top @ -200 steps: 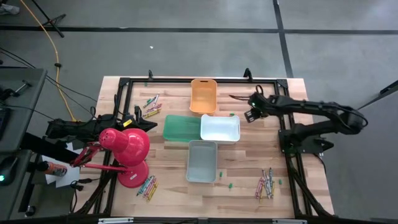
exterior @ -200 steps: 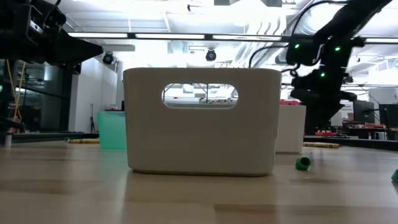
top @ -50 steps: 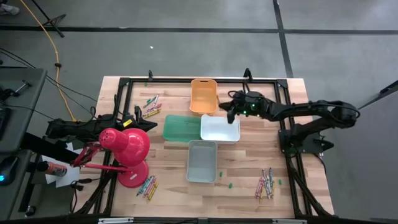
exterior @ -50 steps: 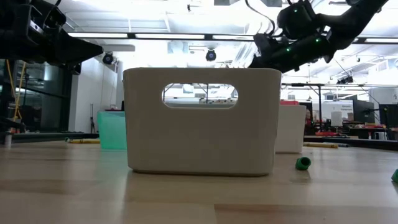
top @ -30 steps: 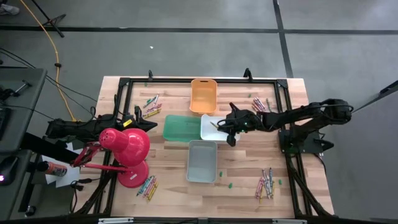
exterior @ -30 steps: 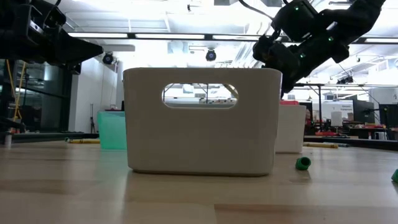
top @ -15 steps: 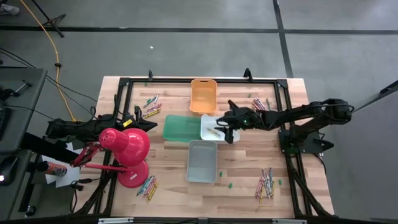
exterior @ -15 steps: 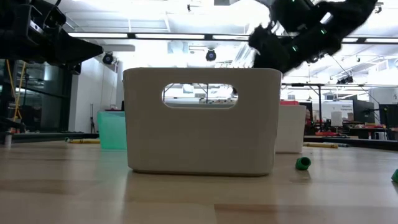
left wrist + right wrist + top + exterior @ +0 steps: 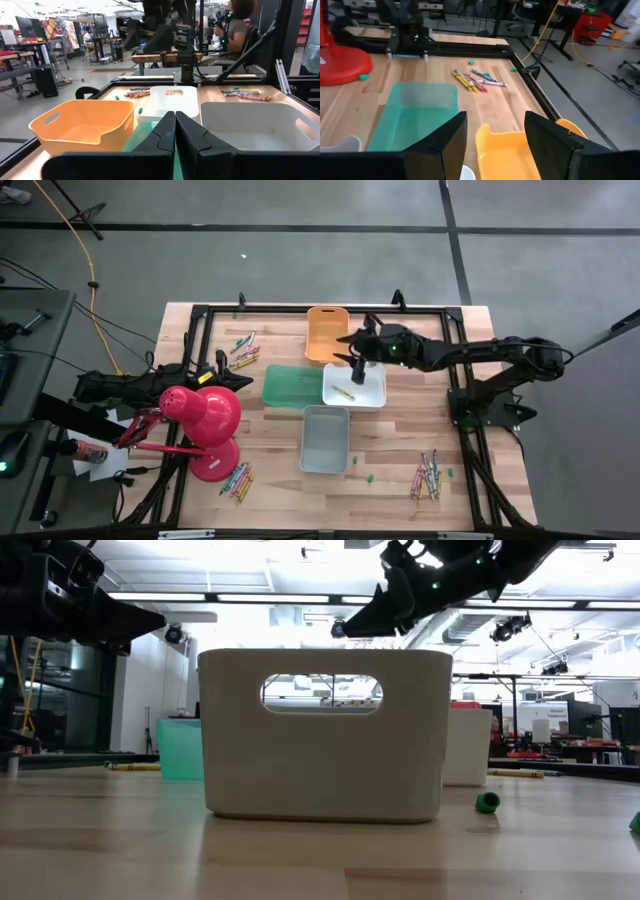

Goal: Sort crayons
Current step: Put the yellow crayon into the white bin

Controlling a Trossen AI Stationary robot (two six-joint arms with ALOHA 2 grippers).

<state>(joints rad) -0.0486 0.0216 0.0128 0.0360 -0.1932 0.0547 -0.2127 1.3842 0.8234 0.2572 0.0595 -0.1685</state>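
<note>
Crayons lie in small piles on the table: far left (image 9: 243, 348), near left (image 9: 237, 480) and near right (image 9: 428, 475). One yellowish crayon (image 9: 343, 393) lies on the floor of the white bin (image 9: 372, 388). My right gripper (image 9: 352, 358) hangs open in the air over the white bin's far edge, next to the orange bin (image 9: 327, 333); nothing is between its fingers (image 9: 445, 142). My left gripper (image 9: 225, 365) waits shut at the table's left edge, pointing level at the bins (image 9: 175, 125).
A green bin (image 9: 292, 384) adjoins the white one on its left, and a grey bin (image 9: 325, 438) stands nearer the front. A red lamp (image 9: 203, 420) stands at the left. Green specks (image 9: 370, 476) lie near the front. A black frame (image 9: 300, 308) rims the table.
My right gripper has opened over the white bin and let go of the yellowish crayon, which now lies on the bin's floor. The gripper has then risen and swung toward the far edge, next to the orange bin.
</note>
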